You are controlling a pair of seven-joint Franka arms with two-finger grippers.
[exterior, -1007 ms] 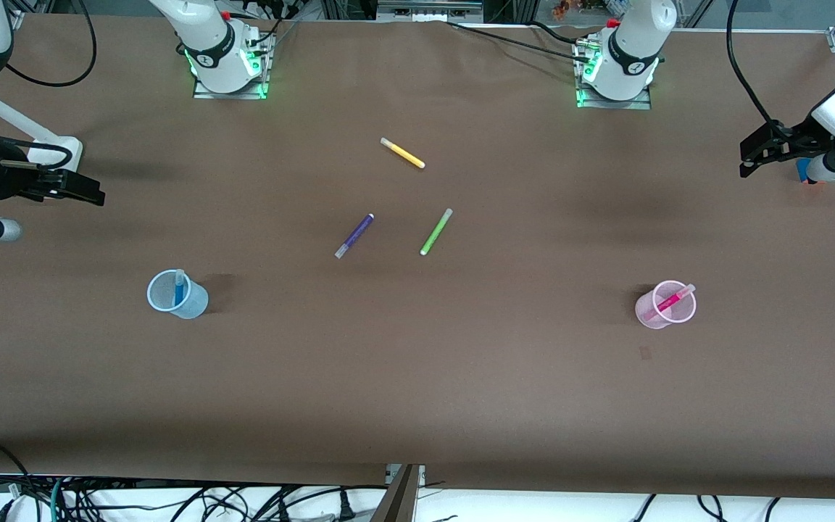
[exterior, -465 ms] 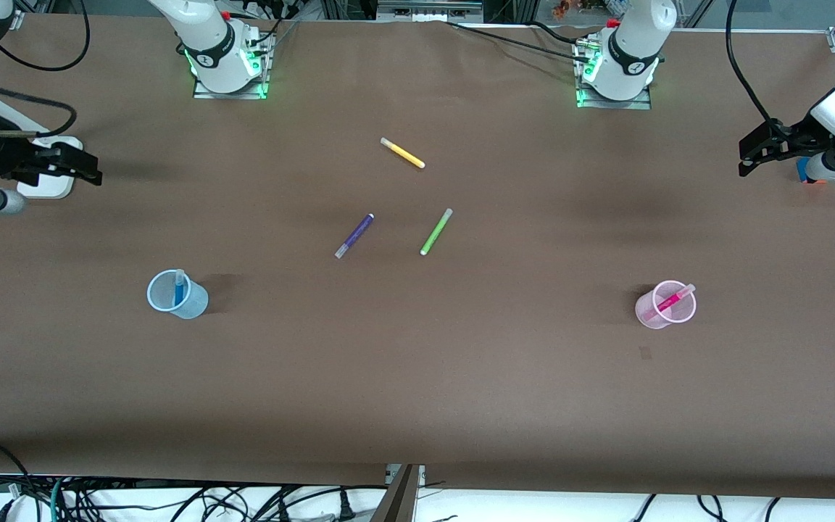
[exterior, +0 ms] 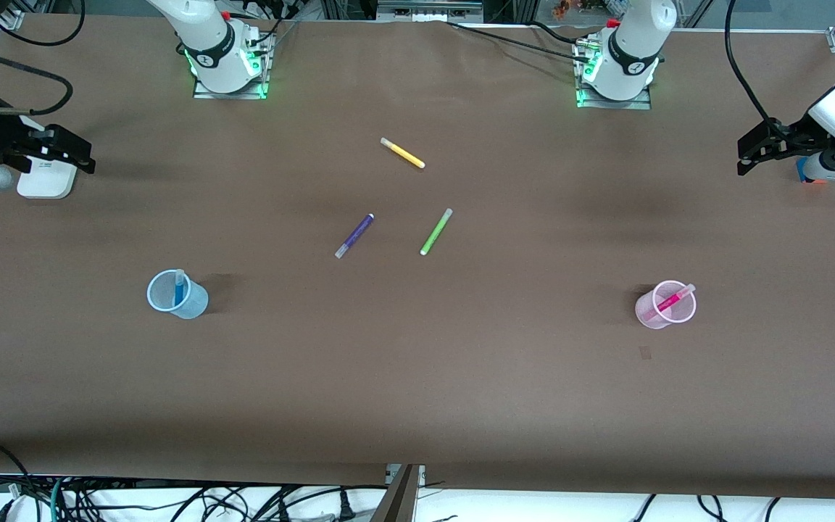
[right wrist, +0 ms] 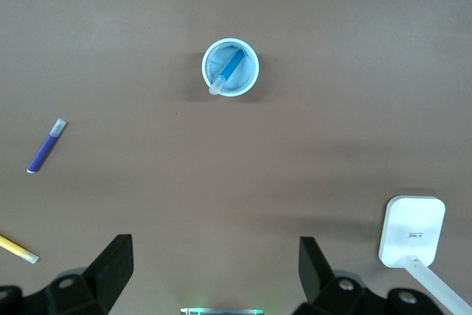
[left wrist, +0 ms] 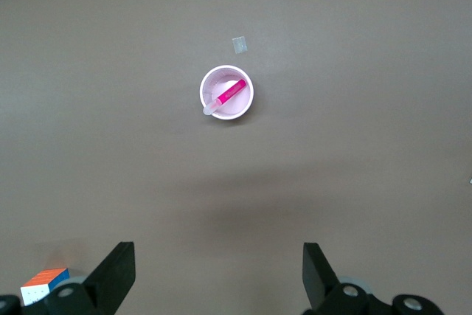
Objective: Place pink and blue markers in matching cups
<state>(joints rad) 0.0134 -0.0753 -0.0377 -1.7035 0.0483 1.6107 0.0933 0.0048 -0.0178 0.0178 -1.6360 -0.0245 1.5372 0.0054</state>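
Observation:
The blue marker (exterior: 180,287) stands in the pale blue cup (exterior: 171,301) toward the right arm's end of the table; both show in the right wrist view, marker (right wrist: 233,68) in cup (right wrist: 248,85). The pink marker (exterior: 671,299) leans in the pale pink cup (exterior: 651,315) toward the left arm's end; both show in the left wrist view, marker (left wrist: 231,93) in cup (left wrist: 242,110). My right gripper (exterior: 73,154) is open and empty, high over its end of the table. My left gripper (exterior: 751,154) is open and empty over the other end.
A purple pen (exterior: 354,235), a lime-green pen (exterior: 436,231) and a yellow pen (exterior: 403,154) lie mid-table. A white box (exterior: 44,183) lies under the right gripper. A coloured cube (left wrist: 44,285) lies under the left gripper. A small paper scrap (exterior: 645,353) lies near the pink cup.
My right gripper has moved away from the front camera, toward the arm bases, uncovering the white box. My left gripper has barely shifted. Cups and markers have not moved.

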